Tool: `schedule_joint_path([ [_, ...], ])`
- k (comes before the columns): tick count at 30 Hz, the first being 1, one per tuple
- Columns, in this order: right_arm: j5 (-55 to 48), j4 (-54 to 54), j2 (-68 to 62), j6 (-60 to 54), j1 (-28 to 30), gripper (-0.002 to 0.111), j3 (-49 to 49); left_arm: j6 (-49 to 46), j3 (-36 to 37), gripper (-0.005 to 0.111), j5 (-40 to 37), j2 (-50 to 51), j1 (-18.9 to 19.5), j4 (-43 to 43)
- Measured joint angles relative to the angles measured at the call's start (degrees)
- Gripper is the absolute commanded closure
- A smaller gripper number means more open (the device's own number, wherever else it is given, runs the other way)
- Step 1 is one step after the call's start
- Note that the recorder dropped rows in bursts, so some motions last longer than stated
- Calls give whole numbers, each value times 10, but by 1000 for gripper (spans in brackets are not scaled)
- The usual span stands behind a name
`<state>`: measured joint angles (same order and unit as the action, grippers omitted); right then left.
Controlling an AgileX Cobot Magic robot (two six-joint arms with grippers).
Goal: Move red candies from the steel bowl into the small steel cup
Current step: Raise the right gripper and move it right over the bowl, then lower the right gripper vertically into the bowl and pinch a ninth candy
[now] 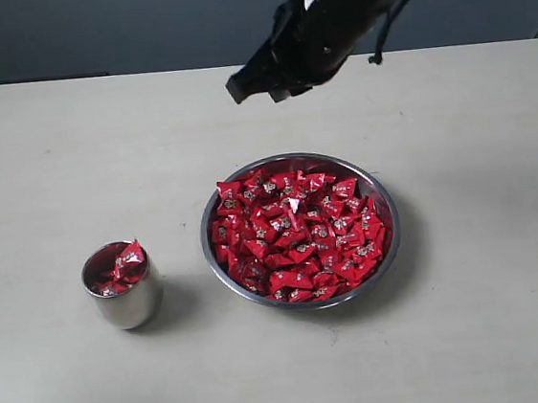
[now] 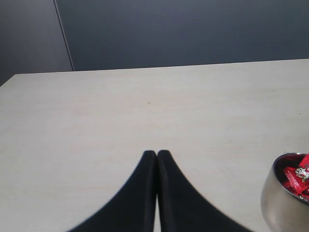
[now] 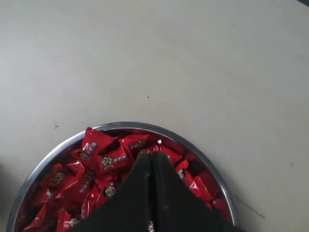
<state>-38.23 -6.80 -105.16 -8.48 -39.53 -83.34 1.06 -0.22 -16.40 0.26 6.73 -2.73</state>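
Small steel cup (image 1: 126, 308) holds a few red candies (image 1: 127, 263); steel bowl (image 1: 293, 157) beside it is heaped, so most remain. Right gripper (image 1: 257, 89) hangs above the bowl, jaws together, apparently empty. Left gripper (image 2: 157, 153) is closed on nothing.

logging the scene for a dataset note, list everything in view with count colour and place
table: one, pale beige, under everything
wall: one, dark grey-blue, behind the table
steel bowl: one, shiny silver, middle of the table
red candies in bowl: too many to count, red with small white-and-dark marks, heaped in the bowl
small steel cup: one, polished silver, apart from the bowl, on its left in the exterior view
red candies in cup: a few, red, one poking above the rim
right gripper: one, black, shut, above the bowl's far side
left gripper: one, black, shut, over bare table near the cup
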Motion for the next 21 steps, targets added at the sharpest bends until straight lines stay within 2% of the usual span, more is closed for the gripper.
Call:
schedule_joint_path([
  [5,62,-76,16,-65,24,109,107,0,0,106,0,0,0,0],
  [9,85,-106,17,-100,41,109,157,0,0,106,0,0,0,0],
  [15,110,-116,18,-146,54,109,170,0,0,106,0,0,0,0],
  [21,111,-117,-12,-270,59,109,170,0,0,106,0,0,0,0],
])
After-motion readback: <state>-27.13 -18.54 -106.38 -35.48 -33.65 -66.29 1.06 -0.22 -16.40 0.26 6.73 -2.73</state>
